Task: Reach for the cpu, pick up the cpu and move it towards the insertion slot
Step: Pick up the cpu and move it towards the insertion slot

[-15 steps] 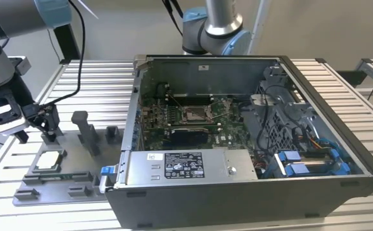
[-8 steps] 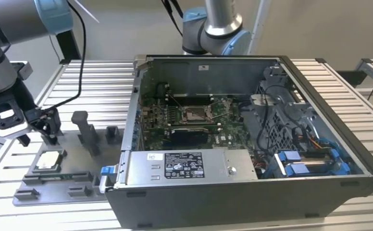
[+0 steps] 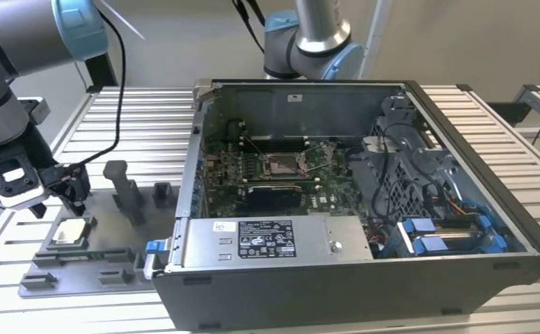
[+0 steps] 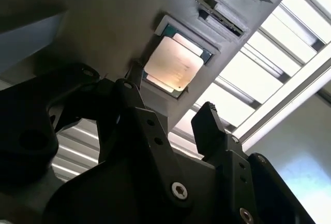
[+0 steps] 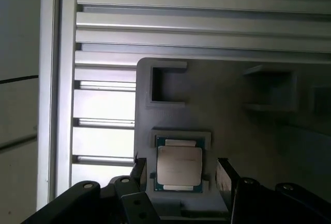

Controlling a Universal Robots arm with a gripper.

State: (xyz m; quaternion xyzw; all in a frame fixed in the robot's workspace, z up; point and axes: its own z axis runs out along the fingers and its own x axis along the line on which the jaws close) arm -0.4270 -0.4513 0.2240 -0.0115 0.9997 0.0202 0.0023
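The cpu lies flat in a square recess of the grey fixture plate, at the exterior view's left. Its pale metal top shows in both wrist views. My gripper hangs just above it, open, with one black finger on each side of the chip and nothing held. In the second wrist view the gripper stands short of the chip. The insertion slot, a shiny metal frame, sits on the green board inside the open computer case.
The dark computer case has tall walls around the board, with a power supply and blue-tabbed drive bays along its front. Grey upright posts rise from the fixture between the chip and the case. A second arm stands behind.
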